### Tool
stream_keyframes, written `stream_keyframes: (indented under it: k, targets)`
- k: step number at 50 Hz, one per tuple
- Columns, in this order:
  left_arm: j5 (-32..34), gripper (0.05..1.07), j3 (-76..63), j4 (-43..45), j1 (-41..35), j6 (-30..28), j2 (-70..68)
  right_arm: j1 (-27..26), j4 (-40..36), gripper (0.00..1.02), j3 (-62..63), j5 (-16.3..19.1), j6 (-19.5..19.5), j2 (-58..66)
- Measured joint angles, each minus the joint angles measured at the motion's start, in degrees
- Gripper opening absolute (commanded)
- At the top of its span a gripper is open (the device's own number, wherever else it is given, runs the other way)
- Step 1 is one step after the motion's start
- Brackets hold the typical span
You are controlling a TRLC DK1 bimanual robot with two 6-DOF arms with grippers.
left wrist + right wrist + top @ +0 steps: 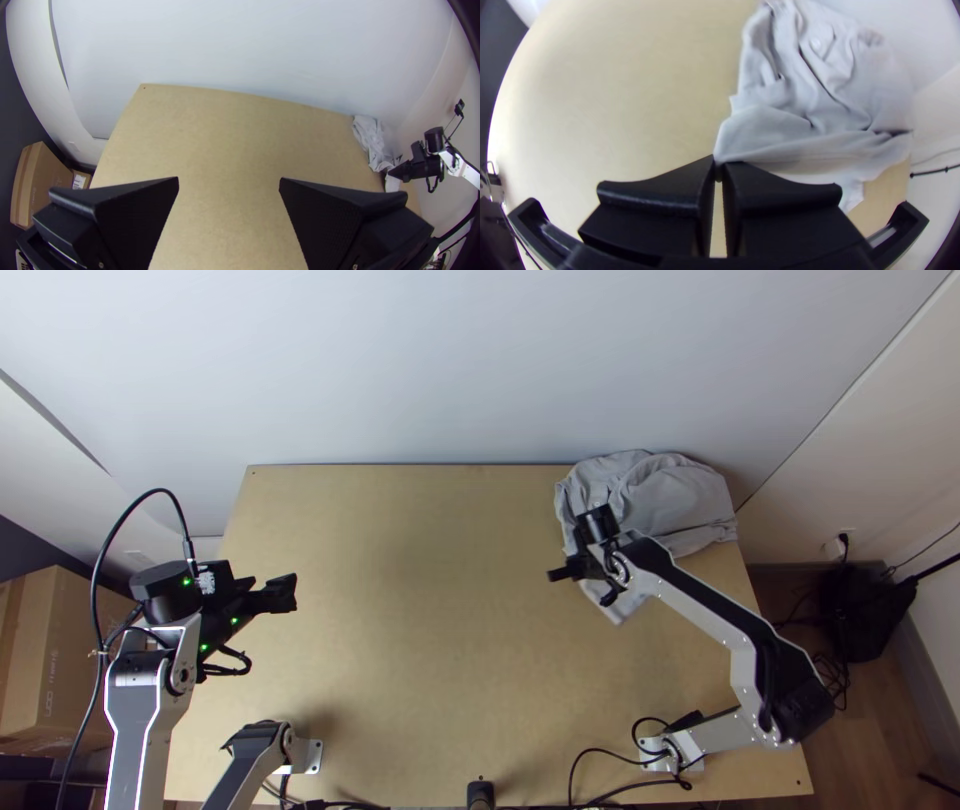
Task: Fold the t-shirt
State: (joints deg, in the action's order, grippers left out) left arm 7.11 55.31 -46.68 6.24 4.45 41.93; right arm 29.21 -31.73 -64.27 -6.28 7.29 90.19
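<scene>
We have the t-shirt [685,505] bunched at the far right corner of the table [420,610], one strip trailing toward the middle. We see no flat spread and no clean crease, so we judge the folding itself not yet begun: spreading, squaring up and every fold are left to do. Our right gripper [718,167], above the table's right part, has its fingers closed with a bit of the cloth's edge pinched at the tips. Our left gripper [292,592], by the table's left edge, has its fingers wide apart and holds nothing.

Behind the table's far edge stands a white wall [470,360], which we judge leaves little room past the cloth. Cables [590,754] lie along the table's near edge, and a cardboard box [78,655] sits beyond its left side.
</scene>
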Motion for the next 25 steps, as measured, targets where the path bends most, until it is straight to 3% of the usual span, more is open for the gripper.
stream_keyframes:
  k: [10,16,25]
  targets:
    - [1.5,1.02,0.0,0.0,-1.2,0.1,-2.5,13.9,1.9,0.02,-7.0,-3.5,-0.5,-3.2]
    - [4.0,1.02,0.0,-0.4,-2.6,0.8,-5.2,18.3,2.7,0.02,-11.5,-5.4,-1.8,-1.4]
    - [6.0,1.02,-0.5,-0.9,-2.8,3.6,-8.6,23.2,10.6,0.02,-17.0,-6.4,-5.9,3.6]
